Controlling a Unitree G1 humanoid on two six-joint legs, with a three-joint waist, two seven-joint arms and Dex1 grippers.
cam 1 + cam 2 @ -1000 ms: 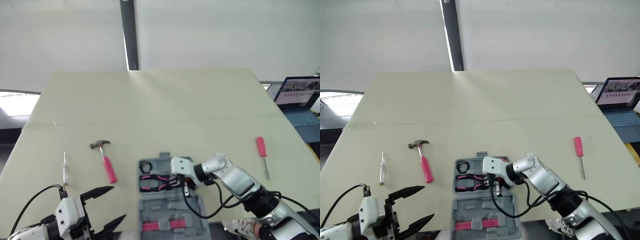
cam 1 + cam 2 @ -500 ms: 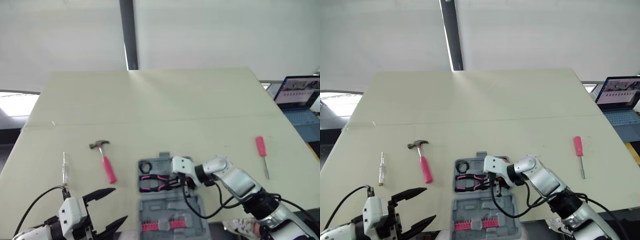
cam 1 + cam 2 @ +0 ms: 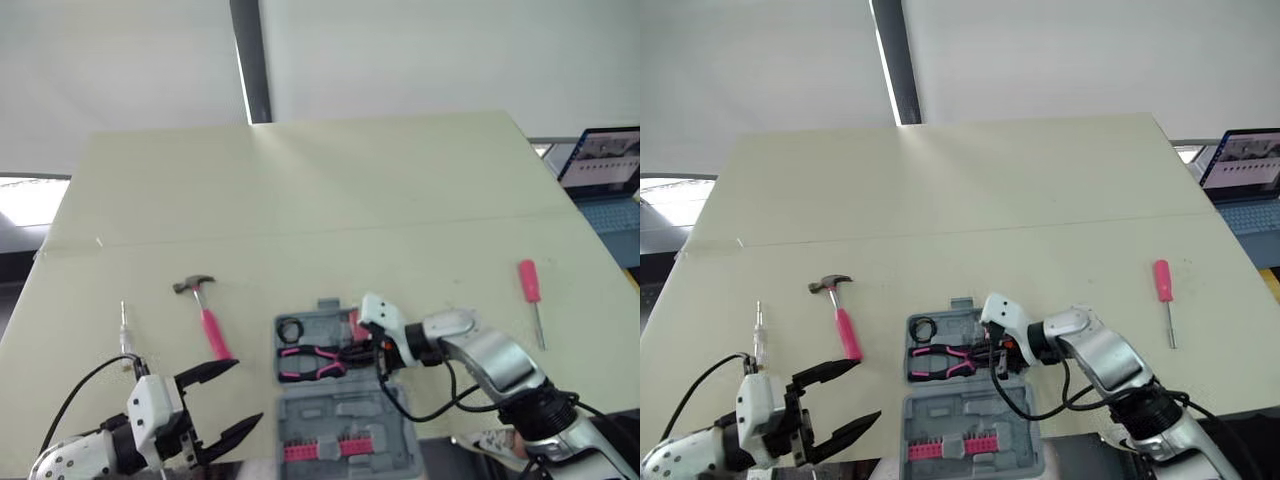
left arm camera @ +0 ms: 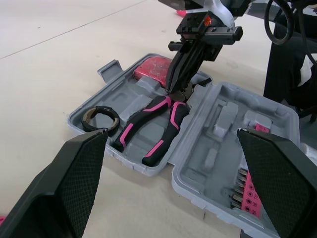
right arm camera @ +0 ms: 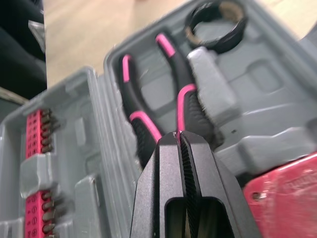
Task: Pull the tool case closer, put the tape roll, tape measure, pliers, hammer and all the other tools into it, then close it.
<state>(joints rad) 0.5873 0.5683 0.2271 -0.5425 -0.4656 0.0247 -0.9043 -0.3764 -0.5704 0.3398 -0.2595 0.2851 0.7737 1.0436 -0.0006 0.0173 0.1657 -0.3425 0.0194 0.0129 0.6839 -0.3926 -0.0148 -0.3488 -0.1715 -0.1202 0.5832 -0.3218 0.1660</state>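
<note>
The left gripper (image 3: 250, 391) is hovering at the worktop's (image 3: 350, 200) near edge, toward its left corner. Its two black fingers are spread wide apart and are gripping nothing.

Just beside it, at the middle of the near edge, the tool case (image 4: 198, 168) is lying open and flat. Its lid half is lying nearest the edge and is carrying a row of pink bits (image 3: 318, 449). The tray half is lying just beyond it.

In the tray, the pliers (image 4: 148, 124), with black and pink handles, are resting in their moulded slot. The tape roll (image 4: 116, 119) is sitting in the tray's far left corner. The red tape measure (image 4: 154, 67) is sitting in the far right part.

The right gripper (image 4: 173, 88) is reaching into the tray from the right. Its fingers are pressed flat together and are clasping nothing. Their tips are pointing down at the head of the pliers; whether they are touching it cannot be told.

Left of the case, the hammer (image 3: 208, 322) is lying on the worktop, with its pink handle pointing toward the near edge. A clear-handled screwdriver (image 3: 124, 330) is lying closer to the left edge, well apart from the hammer.

Over toward the right edge, a pink screwdriver (image 3: 528, 283) is lying well apart from the case. Beyond the right edge, a laptop (image 3: 605, 160) is standing open.
</note>
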